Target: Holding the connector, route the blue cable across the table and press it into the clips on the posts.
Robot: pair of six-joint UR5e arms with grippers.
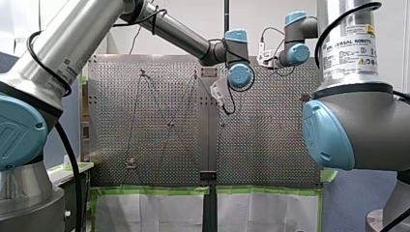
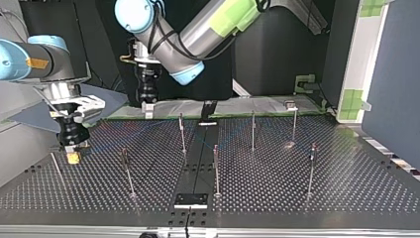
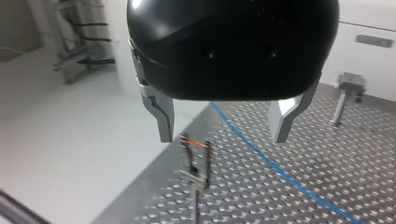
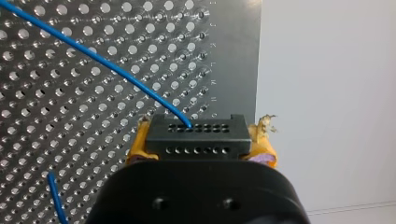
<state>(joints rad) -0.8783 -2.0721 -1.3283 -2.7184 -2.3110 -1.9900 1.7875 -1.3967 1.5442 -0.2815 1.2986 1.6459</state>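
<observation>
Top view takes in the perforated desk point(image 2: 297, 188), with thin posts point(image 2: 216, 168) standing well apart across it. My left gripper point(image 3: 223, 137) hangs just above one post's clip point(image 3: 196, 161), its metal fingers point(image 3: 164, 123) spread wide and holding nothing. My right gripper point(image 4: 198, 140), near the desk's edge, has its yellow pads point(image 4: 140, 148) closed on the black connector point(image 4: 196, 133). The blue cable point(image 4: 93, 56) leaves the connector's face and trails over the desk, passing beside that clip (not seated in it).

I judge the cable light, thin and limp, so it will sag unless drawn gently taut, and is best pinched close beside each clip. The connector looks rigid and is the sound place to hold, though a hard tug might strain the wire where it enters.
</observation>
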